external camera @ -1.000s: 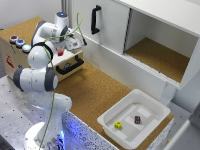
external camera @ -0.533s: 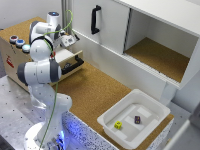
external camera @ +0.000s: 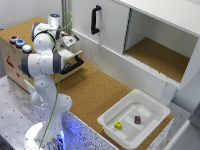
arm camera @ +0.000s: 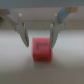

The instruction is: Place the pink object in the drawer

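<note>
In the wrist view the pink object point(arm camera: 42, 50), a small reddish-pink block, lies on the white floor of the drawer point(arm camera: 67, 60). My gripper point(arm camera: 38, 42) is open just above it, with one finger on each side and neither pressing on the block. In the exterior view the gripper point(external camera: 67, 43) hangs over the pulled-out drawer point(external camera: 71, 56) of the light wooden box, behind its black bar handle point(external camera: 74, 64). The pink object is hidden there by the arm.
A big white cabinet point(external camera: 112, 30) with a vertical black handle point(external camera: 95, 19) and an open compartment stands behind. A white plastic tub point(external camera: 152, 112) at the exterior view's right holds a yellow cube point(external camera: 118, 125) and a dark maroon cube point(external camera: 137, 119). Round knobs point(external camera: 18, 42) sit on the wooden box.
The gripper has shifted a little toward the exterior view's left over the drawer, and the arm's elbow has swung with it. The tub and its cubes have not moved.
</note>
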`<move>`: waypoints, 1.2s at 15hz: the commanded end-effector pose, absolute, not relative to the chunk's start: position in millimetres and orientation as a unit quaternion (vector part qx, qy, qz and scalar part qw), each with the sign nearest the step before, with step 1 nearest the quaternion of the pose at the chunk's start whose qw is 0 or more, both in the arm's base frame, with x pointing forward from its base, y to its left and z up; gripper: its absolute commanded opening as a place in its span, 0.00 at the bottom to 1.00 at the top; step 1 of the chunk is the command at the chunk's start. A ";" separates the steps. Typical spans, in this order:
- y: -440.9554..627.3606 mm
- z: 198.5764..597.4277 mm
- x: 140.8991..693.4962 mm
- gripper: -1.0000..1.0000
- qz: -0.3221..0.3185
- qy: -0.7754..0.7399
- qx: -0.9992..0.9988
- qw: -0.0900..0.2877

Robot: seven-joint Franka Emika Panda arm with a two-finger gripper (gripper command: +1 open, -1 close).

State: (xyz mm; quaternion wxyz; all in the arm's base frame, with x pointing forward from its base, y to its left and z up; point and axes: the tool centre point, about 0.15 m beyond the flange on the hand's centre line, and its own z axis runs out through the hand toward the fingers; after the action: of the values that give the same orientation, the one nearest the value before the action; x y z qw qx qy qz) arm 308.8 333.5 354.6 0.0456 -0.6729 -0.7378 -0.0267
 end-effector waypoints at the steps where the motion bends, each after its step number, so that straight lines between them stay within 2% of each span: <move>1: 336.4 391.7 306.6 1.00 -0.019 -0.733 -0.678 0.054; 4: 329.7 431.6 296.7 1.00 -0.025 -0.727 -0.684 0.052; 10: 330.5 501.4 250.6 1.00 -0.035 -0.724 -0.688 0.014; 11: 329.8 511.7 244.6 1.00 -0.044 -0.721 -0.691 0.020; 14: 328.6 523.3 232.8 1.00 -0.047 -0.716 -0.697 0.020; 18: 335.4 518.7 226.8 1.00 -0.046 -0.709 -0.703 0.032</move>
State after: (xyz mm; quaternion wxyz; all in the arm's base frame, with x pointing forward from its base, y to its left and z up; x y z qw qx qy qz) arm 240.5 327.3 510.0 0.0257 -0.6932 -0.7183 -0.0542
